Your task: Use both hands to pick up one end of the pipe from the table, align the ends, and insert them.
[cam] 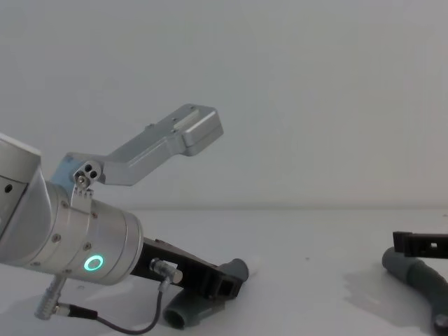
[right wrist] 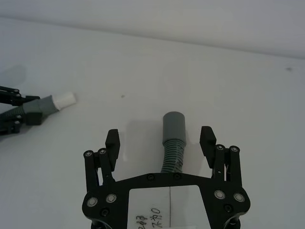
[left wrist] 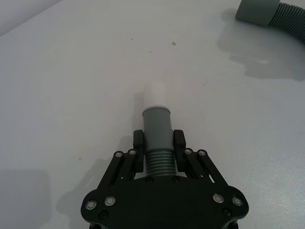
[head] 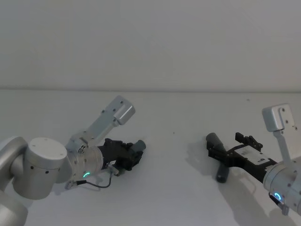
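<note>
One pipe piece, a grey cuff with a white tip, sticks forward out of my left gripper, which is shut on it where the ribbed hose begins. In the head view that left gripper sits low over the table at centre-left. The other pipe piece lies on the table with its plain grey cuff pointing forward, between the spread fingers of my open right gripper. The pads stand apart from it on both sides. The two ends stand at a wide angle to each other across a gap.
A thin black cable loops on the table below the left wrist. The pale wall stands behind the table's far edge. Bare white surface lies between the two pipe ends.
</note>
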You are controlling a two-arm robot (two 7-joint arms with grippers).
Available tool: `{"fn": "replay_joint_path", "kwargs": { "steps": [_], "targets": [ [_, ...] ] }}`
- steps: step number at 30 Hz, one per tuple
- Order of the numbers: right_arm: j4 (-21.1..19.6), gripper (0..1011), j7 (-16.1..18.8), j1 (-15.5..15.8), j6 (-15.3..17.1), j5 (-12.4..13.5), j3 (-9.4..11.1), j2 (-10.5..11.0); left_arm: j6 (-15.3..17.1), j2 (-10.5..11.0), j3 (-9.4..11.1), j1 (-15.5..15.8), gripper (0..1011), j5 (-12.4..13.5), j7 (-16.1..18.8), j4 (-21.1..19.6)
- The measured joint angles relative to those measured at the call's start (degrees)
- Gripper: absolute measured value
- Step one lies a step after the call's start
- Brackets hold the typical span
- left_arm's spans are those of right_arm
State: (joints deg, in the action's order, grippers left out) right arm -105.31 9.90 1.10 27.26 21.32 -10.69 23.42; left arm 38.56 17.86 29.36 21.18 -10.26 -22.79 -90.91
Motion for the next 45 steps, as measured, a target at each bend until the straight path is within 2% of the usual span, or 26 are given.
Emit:
{"fn": "replay_joint_path", "kwargs": {
  "steps": [24,45],
  "targets": [
    [4.9,1000,1.1,-2.8,2.7,-1.7,-1.7,0.0,0.0,0.0,0.0,0.0,357,0.0,0.0,0.0],
    [5.9,999,1.7,-4.0,4.5,-1.9,-1.9,-0.4,0.0,0.0,0.0,0.0,357,0.0,0.0,0.0]
  ]
}}
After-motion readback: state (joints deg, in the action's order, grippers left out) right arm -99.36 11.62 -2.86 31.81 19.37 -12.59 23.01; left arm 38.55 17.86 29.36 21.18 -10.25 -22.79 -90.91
